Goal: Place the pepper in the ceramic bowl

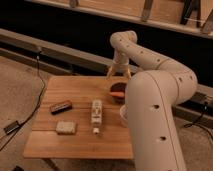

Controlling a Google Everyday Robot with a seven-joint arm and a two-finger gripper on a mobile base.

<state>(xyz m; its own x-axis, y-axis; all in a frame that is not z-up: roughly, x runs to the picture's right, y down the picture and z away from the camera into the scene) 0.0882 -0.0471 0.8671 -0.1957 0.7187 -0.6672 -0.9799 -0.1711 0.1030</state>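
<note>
Table (75,90): gripper (119,75) (over ceramic bowl (115,90))

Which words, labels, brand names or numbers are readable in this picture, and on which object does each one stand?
None is readable.
White bottle lying on the table: any print too blurred to read.
Dark block, pale block, ceramic bowl: no text visible.
Hand above the table's far edge: no markings visible.

The gripper (118,73) hangs over the far right side of the wooden table (75,140), its pale fingers (111,73) spread apart, just above the ceramic bowl (116,89). The pepper (118,93) lies in the bowl. A pale cup (121,114) peeks from behind the arm; a dark block (61,106), a pale pad (66,128) and a white bottle (96,112) lie leftward.
</note>
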